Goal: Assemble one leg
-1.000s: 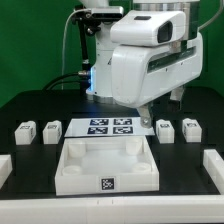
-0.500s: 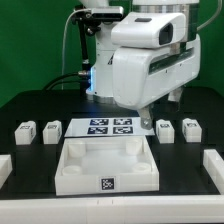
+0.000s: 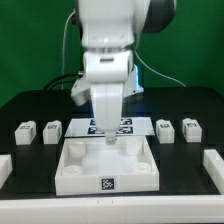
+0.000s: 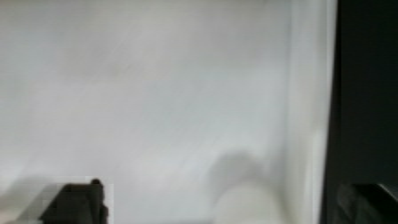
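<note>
Well, the gripper (image 3: 110,141) hangs low over the white panel (image 3: 80,182), fingers (image 4: 75,203) spread, seemingly empty; each leg (image 3: 165,128) sits untouched beside it, so centre squarely over one before closing.

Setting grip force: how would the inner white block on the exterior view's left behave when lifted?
That small white cube-like plastic leg looks rigid and is probably light. Being stubby and flat-based, it likely won't roll or tip. Its smooth faces might slip.

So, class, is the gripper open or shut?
Open: in the wrist view the gripper has its fingers far apart, holding nothing.
</note>
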You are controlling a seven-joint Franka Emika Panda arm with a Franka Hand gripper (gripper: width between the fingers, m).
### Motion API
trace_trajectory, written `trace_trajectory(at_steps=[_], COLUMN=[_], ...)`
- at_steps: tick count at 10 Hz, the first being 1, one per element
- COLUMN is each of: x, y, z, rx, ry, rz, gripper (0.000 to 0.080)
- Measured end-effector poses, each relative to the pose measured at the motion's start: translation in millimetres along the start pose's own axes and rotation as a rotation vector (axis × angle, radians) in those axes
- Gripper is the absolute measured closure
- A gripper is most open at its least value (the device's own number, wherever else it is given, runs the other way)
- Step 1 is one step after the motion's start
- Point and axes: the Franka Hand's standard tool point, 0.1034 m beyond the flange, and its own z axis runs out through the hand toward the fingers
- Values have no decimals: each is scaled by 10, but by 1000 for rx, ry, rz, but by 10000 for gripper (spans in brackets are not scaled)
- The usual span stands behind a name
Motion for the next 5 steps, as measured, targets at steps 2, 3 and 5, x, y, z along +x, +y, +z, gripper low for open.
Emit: trace_trajectory(at_steps=[2, 3, 5], x=[-10, -31, -70], y=[-22, -51, -40], z=[128, 223, 246], rx=[7, 14, 2], ry=[8, 12, 13], rz=[-19, -17, -6], gripper=[150, 150, 150])
